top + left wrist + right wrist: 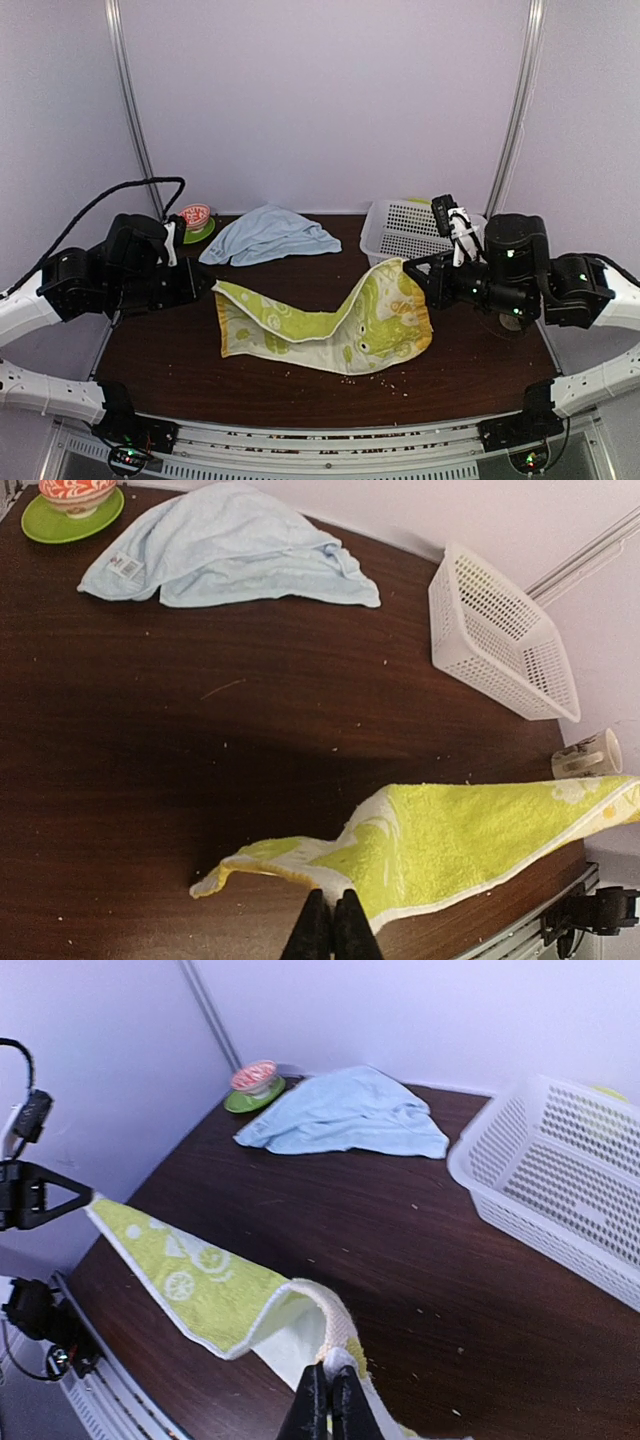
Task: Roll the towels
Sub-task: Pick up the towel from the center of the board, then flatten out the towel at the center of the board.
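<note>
Lengthwise, green towel (345, 320) between left gripper (331, 898) and right gripper (331, 1372).

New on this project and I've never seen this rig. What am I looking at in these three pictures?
You are looking at two robot arms bolted at the near edge of a dark table. The wide picture comes from a fixed camera above and behind the arms. The other two come from a camera on each wrist, looking along that arm's own fingers.

On the table are a green towel with white figures, a crumpled pale-blue towel at the back, a white basket, and a bowl on a green saucer.

The left tool and the right tool are each shut on an opposite end of the green towel.
</note>
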`<state>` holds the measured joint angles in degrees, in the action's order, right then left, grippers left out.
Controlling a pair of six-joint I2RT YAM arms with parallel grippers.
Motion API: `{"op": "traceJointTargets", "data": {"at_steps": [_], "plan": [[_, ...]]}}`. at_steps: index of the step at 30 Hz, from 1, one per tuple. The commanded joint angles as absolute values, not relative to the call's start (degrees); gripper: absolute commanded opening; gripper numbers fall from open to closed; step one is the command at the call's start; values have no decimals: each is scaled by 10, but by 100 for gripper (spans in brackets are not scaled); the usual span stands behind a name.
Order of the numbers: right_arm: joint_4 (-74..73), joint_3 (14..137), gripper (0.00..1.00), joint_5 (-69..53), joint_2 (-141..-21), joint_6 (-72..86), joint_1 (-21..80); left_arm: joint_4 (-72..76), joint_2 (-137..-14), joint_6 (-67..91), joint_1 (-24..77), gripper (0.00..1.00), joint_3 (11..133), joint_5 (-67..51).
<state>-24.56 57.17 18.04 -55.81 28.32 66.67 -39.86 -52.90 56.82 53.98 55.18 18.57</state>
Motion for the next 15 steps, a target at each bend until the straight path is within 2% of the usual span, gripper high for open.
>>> {"op": "traceJointTargets", "data": {"at_steps": [1,7,13,15], "plan": [[-262,477,0,236,-541,360,629,-373,-564,619,533,0,500,166],[-243,389,0,240,-527,388,598,-347,-595,650,487,0,447,130],[-223,386,0,227,-545,371,593,-325,-631,625,459,0,458,107],[-216,386,0,223,-553,366,592,-326,-659,607,459,4,474,105]]}}
